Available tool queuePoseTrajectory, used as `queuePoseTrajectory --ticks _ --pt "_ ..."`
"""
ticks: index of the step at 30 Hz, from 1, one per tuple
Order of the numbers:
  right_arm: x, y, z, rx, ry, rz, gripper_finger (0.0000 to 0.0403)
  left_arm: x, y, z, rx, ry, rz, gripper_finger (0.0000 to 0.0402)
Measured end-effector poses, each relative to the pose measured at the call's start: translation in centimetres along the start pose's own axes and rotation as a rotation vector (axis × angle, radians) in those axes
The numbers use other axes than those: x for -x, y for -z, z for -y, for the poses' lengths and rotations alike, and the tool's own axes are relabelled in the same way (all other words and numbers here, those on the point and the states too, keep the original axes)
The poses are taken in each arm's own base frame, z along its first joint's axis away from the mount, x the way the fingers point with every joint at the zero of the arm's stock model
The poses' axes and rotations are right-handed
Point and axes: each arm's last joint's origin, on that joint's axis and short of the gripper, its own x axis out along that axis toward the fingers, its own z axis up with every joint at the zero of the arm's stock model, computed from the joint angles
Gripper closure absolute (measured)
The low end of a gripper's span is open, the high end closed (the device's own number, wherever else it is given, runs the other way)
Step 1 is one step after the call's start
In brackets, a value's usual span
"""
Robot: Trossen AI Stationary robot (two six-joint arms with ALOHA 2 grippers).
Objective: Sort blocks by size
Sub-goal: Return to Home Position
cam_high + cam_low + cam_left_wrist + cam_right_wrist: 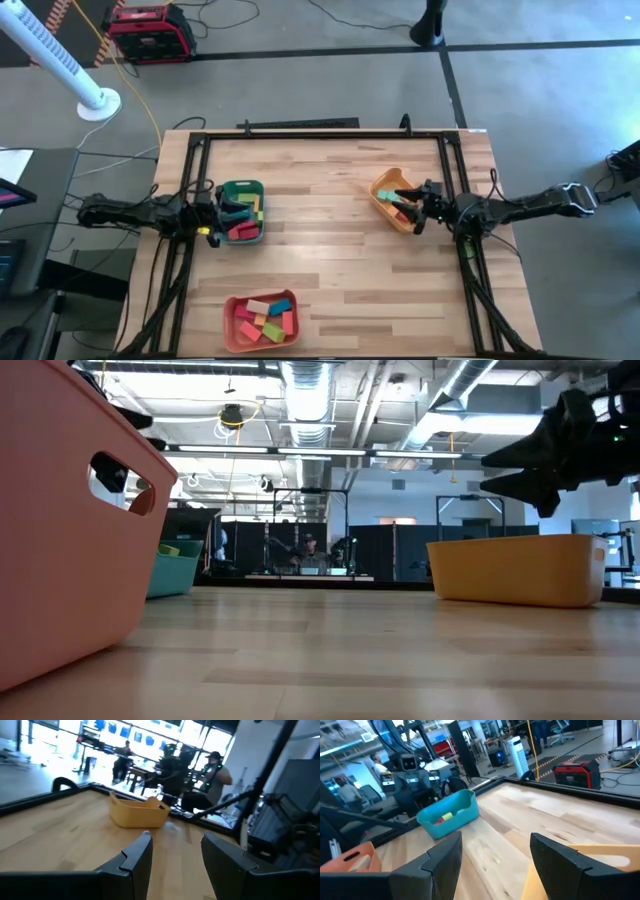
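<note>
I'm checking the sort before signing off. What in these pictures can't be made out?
1. Salmon tray: blocks too small in the high view to compare sizes; low view shows only its wall.
2. Yellow-orange tray: right gripper covers most contents from above; its wall hides them in the low view.
3. Green tray: left gripper covers part from above.

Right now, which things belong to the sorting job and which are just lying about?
Job: blocks; green tray, under the left gripper; orange tray, under the right gripper; salmon tray.
Lying about: red case and white stand, on the floor.
</note>
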Motion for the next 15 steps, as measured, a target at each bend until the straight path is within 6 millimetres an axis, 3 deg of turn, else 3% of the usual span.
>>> queuePoseTrajectory --ticks 15 --pt "-0.01 0.58 0.35 0.034 0.028 -0.056 0.0143 -0.01 0.31 0.2 -0.079 0.086 -0.042 0.0242"
